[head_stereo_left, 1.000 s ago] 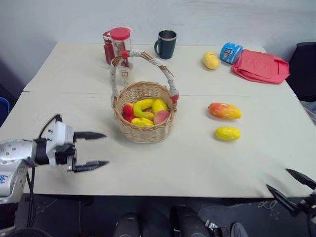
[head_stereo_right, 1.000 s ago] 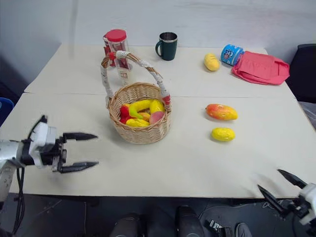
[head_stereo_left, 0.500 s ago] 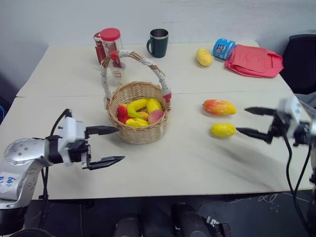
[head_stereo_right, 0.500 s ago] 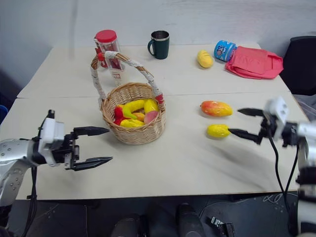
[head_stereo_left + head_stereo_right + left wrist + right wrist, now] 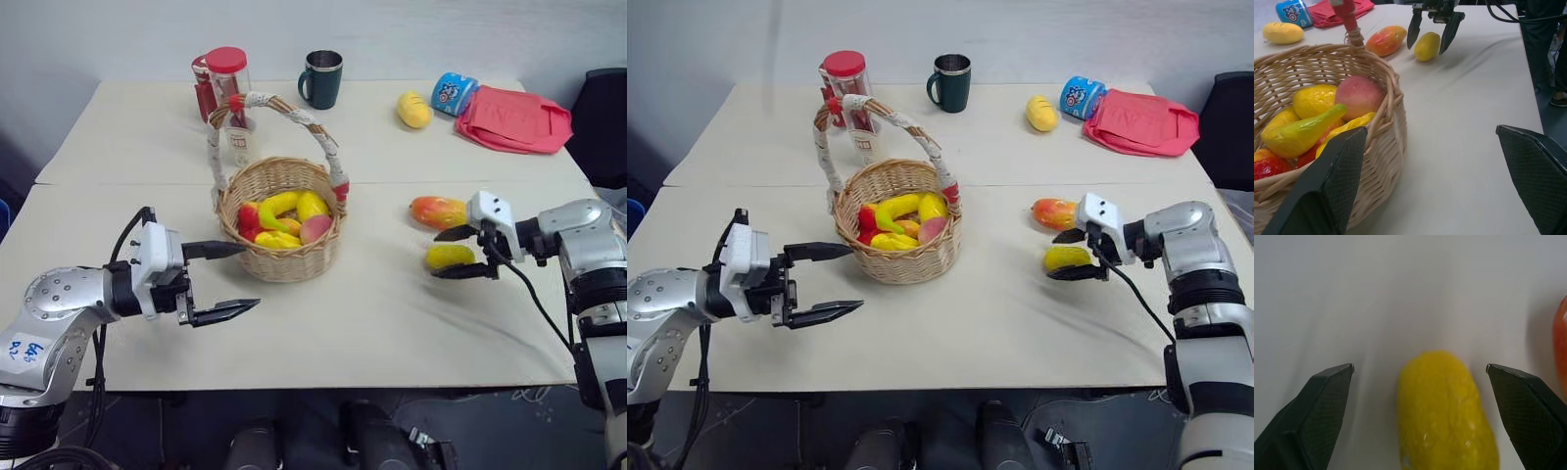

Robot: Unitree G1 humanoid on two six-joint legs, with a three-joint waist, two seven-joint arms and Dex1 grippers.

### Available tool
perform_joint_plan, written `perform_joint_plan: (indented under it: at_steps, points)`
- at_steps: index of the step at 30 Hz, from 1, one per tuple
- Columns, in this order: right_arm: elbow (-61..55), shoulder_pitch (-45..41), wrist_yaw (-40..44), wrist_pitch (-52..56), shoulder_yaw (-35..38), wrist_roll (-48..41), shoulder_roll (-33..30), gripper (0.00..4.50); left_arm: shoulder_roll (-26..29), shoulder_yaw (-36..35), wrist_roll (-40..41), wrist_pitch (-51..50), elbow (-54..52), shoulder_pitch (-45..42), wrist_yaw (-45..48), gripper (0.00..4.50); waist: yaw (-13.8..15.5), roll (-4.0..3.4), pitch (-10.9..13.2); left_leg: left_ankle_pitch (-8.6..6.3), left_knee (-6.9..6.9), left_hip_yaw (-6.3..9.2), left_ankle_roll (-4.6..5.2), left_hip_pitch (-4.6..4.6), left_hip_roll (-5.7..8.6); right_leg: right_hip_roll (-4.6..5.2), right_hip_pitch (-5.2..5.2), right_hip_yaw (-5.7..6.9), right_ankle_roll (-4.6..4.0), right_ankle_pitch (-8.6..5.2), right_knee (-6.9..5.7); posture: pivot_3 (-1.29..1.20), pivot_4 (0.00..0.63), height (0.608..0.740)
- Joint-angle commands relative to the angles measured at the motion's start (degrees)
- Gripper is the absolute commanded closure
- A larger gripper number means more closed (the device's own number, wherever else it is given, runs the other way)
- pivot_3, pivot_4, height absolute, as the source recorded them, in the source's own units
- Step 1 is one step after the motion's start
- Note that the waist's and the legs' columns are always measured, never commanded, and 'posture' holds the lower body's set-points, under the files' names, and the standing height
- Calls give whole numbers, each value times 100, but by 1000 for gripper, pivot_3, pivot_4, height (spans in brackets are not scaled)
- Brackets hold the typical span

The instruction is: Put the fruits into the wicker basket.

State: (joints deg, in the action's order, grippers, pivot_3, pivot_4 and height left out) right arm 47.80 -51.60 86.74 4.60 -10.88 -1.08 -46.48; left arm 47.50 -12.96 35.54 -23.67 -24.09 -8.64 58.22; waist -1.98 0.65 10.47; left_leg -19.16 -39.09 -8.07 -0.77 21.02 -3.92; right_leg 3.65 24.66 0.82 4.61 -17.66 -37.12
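Right gripper (image 5: 453, 253): standing wide open, its two black fingers lying either side of the yellow lemon-like fruit (image 5: 449, 257) on the desk's right half, gripping nothing; the right wrist view is showing a gap between each finger and the fruit, whose near end is cut off there. Orange-red mango (image 5: 438, 211): lying just beyond the lemon-like fruit, partly screened by the gripper's body in the right eye view and showing as a mere sliver at the edge of the right wrist view. Left gripper (image 5: 223, 281): also spread open and empty, hovering over the desk (image 5: 392, 323) just beside the wicker basket (image 5: 281, 259) on its near left side. Basket: sitting mid-desk, holding a banana (image 5: 1300, 132), yellow pieces, a pinkish piece (image 5: 1359, 96) and red ones half buried; the left wrist view is showing these contents close, with the handle cut off. Second yellow fruit (image 5: 414, 109): lying toward the far right corner beside a blue can (image 5: 457, 95) and red cloth (image 5: 513, 117). Dark mug (image 5: 322, 78) and red-lidded jar (image 5: 230, 78): standing along the far edge.
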Motion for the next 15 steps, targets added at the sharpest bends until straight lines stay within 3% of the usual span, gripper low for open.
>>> perform_joint_plan:
  at_steps: [1,2,5,11,15]
  points:
    - [-28,40,249,22,16,89,-249,0,7,-64,99,-36,-248,41,-65,116,0,0,0,0,0,0,1,-3,2,-1,0,-1,1,2,-1,0,150,740]
    - [-36,75,249,-10,53,66,-238,0,10,-49,146,-93,-260,56,-48,116,1,0,0,0,0,0,0,-6,5,-2,0,-3,1,2,-2,0,150,740]
    - [-53,88,190,55,293,-170,-141,607,17,-21,265,-227,-277,86,7,0,-2,0,0,-1,0,0,-1,-3,4,-6,2,-15,1,1,0,0,150,740]
    - [-524,359,438,248,637,-662,-226,2581,-54,-32,270,-232,-211,201,30,0,-14,0,0,-2,1,-2,-2,-3,4,-9,4,-31,1,1,0,0,150,740]
    - [-2616,1102,561,691,929,-1938,-358,2723,-310,-248,562,-372,-95,381,-125,0,12,0,0,-3,0,0,1,-2,-3,-5,4,-37,1,1,-1,0,150,740]
